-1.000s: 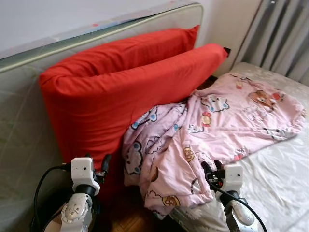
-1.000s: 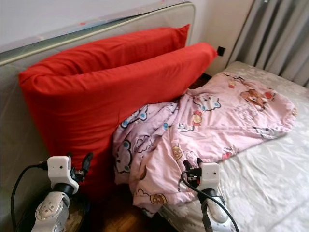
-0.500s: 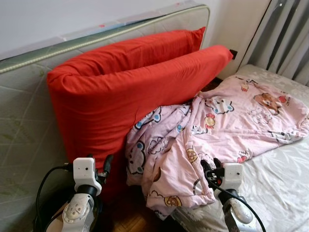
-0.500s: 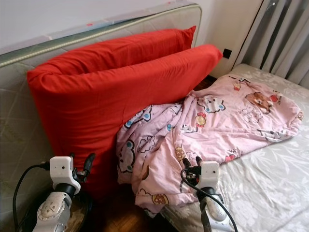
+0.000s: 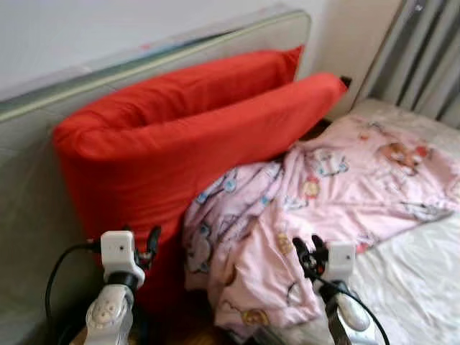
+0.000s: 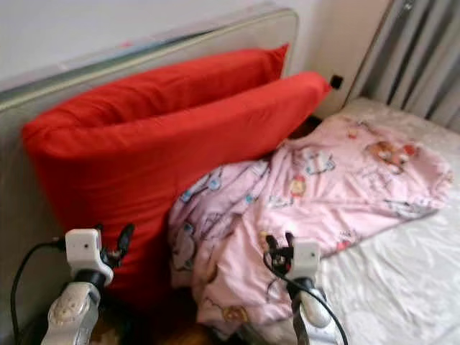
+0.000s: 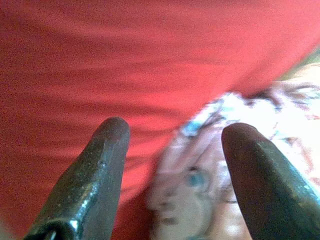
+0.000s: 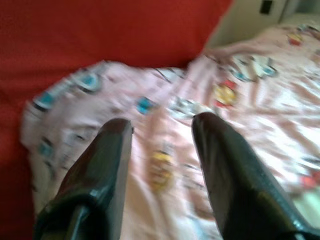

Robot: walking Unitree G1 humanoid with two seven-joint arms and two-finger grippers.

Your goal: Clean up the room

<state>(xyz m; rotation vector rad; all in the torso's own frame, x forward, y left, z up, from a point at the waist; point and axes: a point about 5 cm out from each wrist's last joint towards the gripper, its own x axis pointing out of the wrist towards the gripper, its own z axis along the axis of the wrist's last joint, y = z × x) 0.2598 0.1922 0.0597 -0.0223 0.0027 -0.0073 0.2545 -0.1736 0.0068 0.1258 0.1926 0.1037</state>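
A pink blanket (image 5: 338,187) printed with cartoon animals lies crumpled across the bed (image 5: 417,266) and spills over its near edge. One long red cushion, folded double, leans against an upright mattress (image 5: 29,187), the front half (image 5: 187,151) touching the blanket and the back half (image 5: 215,75) behind it. My left gripper (image 5: 144,241) is open and empty, low in front of the cushion's end; in its wrist view the gripper (image 7: 175,127) faces red fabric and the blanket's edge. Over the blanket's hanging corner my right gripper (image 5: 307,251) is open, with the pink cloth (image 8: 165,95) just ahead of its fingers.
Grey curtains (image 5: 424,50) hang at the back right beside a wall socket (image 5: 346,80). A dark gap of wooden floor (image 5: 194,327) lies between the cushion and the bed. Black cables loop from both wrists.
The whole picture has shifted slightly and gone blurred, so the camera moved. Both grippers keep the same open pose; cushion and blanket lie as before.
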